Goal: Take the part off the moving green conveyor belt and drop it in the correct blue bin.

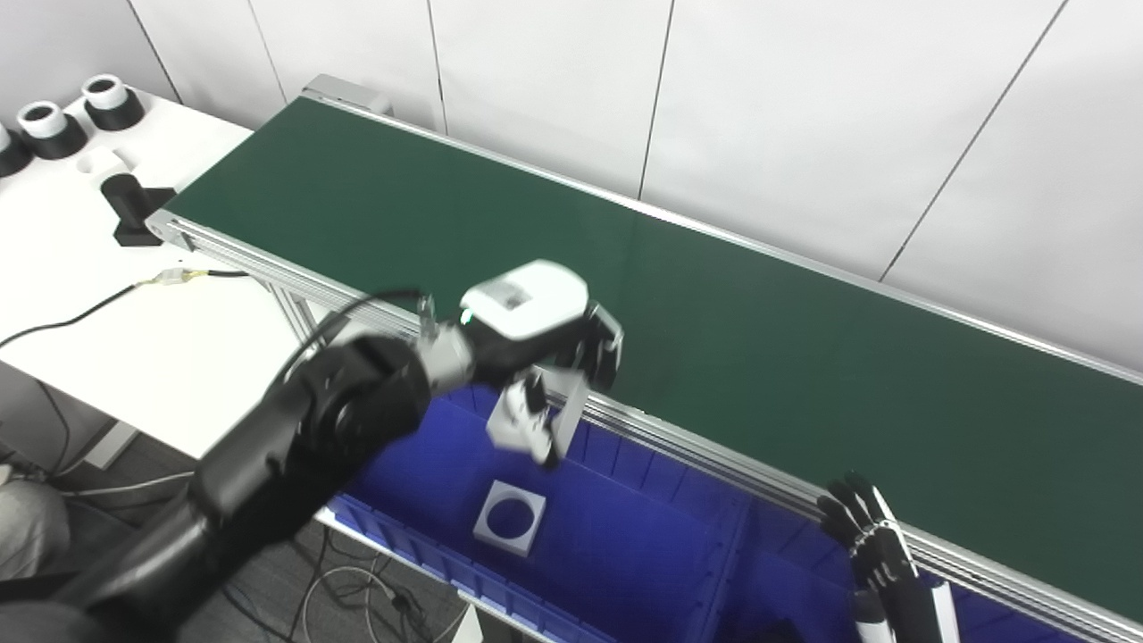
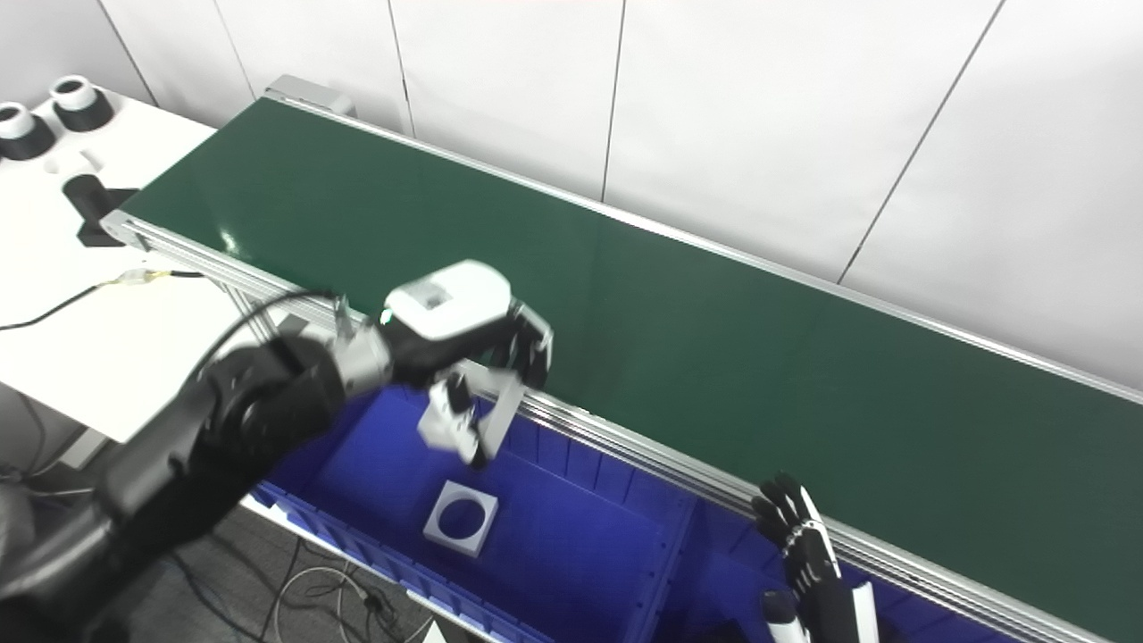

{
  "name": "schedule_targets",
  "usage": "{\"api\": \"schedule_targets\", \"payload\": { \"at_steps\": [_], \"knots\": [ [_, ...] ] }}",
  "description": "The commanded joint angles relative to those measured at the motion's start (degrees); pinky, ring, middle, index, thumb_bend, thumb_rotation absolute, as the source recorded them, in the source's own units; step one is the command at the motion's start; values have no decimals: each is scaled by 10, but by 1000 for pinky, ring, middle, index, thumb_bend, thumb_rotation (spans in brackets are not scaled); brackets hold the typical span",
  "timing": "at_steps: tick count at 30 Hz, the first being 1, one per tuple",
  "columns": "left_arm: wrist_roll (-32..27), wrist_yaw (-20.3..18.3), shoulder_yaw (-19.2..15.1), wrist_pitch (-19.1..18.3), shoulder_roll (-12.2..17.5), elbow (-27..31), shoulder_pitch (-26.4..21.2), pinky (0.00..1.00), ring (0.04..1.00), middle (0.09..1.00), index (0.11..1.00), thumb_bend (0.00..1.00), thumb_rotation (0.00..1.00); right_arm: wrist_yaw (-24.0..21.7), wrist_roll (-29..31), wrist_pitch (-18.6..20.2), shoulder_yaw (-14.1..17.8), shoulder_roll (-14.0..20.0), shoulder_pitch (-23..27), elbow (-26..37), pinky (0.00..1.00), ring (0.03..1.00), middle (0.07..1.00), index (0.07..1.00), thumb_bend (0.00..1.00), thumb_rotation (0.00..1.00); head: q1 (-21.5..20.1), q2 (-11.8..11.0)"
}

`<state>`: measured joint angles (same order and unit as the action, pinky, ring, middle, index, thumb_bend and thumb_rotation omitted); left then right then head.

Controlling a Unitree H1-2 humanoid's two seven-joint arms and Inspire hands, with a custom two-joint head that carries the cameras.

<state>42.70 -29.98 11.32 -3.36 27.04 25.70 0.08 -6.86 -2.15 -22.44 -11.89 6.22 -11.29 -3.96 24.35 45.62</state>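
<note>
My left hand [image 1: 545, 357] hangs over the near rail of the green conveyor belt [image 1: 732, 330], above the left blue bin [image 1: 625, 545]. Its fingers curl down around a light flat part [image 1: 568, 406], which shows in the right eye view too [image 2: 498, 404]. The part hangs above the bin, clear of the belt. A white square part with a round hole [image 1: 509, 518] lies flat on the bin floor just below the hand. My right hand [image 1: 871, 536] is open and empty, low by the belt's near rail at the right. No part shows on the belt.
A second blue bin compartment [image 1: 786, 580] lies right of a divider. A white table [image 1: 134, 313] at the left carries black-and-white ring parts [image 1: 54, 129], a black stand [image 1: 134, 205] and a cable [image 1: 89, 308]. White wall panels stand behind the belt.
</note>
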Motion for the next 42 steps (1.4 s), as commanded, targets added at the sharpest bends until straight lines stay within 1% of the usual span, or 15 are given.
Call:
{"api": "schedule_targets", "payload": {
  "at_steps": [1, 6, 9, 12, 19, 24, 27, 30, 31, 33, 34, 35, 36, 38, 42],
  "knots": [
    [19, 37, 1, -2, -20, 0, 2, 341, 408, 470, 497, 521, 0, -4, -1, -2, 0, -7, 6, 16, 824, 851, 882, 912, 770, 886, -6, 1],
    [55, 82, 14, 15, -55, -35, 28, 371, 441, 493, 484, 522, 0, -3, -4, -6, -2, -14, 6, 11, 828, 855, 888, 912, 784, 890, -13, 1],
    [66, 137, 22, 35, -71, -83, 40, 409, 447, 478, 494, 522, 0, -3, -5, 2, -4, -18, 4, 16, 839, 862, 894, 913, 793, 894, -21, 0],
    [77, 182, 32, 58, -76, -131, 44, 437, 462, 476, 499, 522, 0, -3, -8, 4, -5, -22, 3, 18, 845, 862, 893, 913, 784, 889, -24, 0],
    [97, 319, 52, 101, -89, -283, 21, 428, 444, 451, 516, 519, 0, 0, -13, 2, -6, -30, 4, 14, 838, 861, 893, 910, 782, 876, -38, -2],
    [115, 398, 67, 111, -98, -357, 4, 429, 449, 455, 508, 521, 0, -2, -13, 5, -7, -31, 1, 21, 832, 860, 893, 912, 771, 864, -45, 1],
    [118, 419, 76, 112, -98, -375, 1, 432, 450, 456, 506, 522, 0, -2, -13, 7, -8, -32, 0, 25, 835, 859, 893, 911, 768, 861, -46, 1],
    [115, 416, 81, 105, -94, -368, 3, 465, 479, 479, 495, 524, 0, -2, -13, 10, -8, -33, -2, 27, 839, 857, 890, 909, 770, 861, -49, -1],
    [115, 416, 82, 106, -92, -365, 3, 484, 508, 495, 485, 524, 0, -1, -13, 10, -8, -33, -2, 26, 840, 859, 890, 910, 772, 861, -49, -1],
    [127, 417, 88, 103, -85, -356, 4, 532, 571, 587, 492, 523, 53, -1, -13, 9, -7, -33, -1, 23, 835, 858, 889, 908, 776, 861, -48, -1],
    [133, 418, 91, 102, -83, -353, 4, 557, 602, 623, 558, 733, 136, -2, -13, 9, -7, -33, -1, 23, 832, 859, 889, 908, 777, 862, -48, -1],
    [136, 421, 93, 103, -81, -350, 5, 574, 623, 647, 598, 853, 193, -2, -12, 9, -7, -33, -1, 23, 830, 859, 889, 908, 777, 863, -48, -1],
    [138, 424, 94, 106, -79, -349, 5, 587, 639, 666, 628, 939, 249, -2, -12, 9, -7, -33, -1, 24, 829, 858, 889, 907, 774, 860, -48, -1],
    [138, 424, 95, 106, -79, -346, 5, 602, 652, 682, 654, 991, 336, -2, -12, 11, -7, -33, -2, 25, 829, 857, 890, 905, 766, 856, -47, -1],
    [136, 429, 100, 110, -76, -347, 4, 609, 653, 677, 659, 1000, 395, -3, -12, 10, -8, -32, -1, 22, 833, 859, 892, 907, 766, 855, -48, -2]
  ]
}}
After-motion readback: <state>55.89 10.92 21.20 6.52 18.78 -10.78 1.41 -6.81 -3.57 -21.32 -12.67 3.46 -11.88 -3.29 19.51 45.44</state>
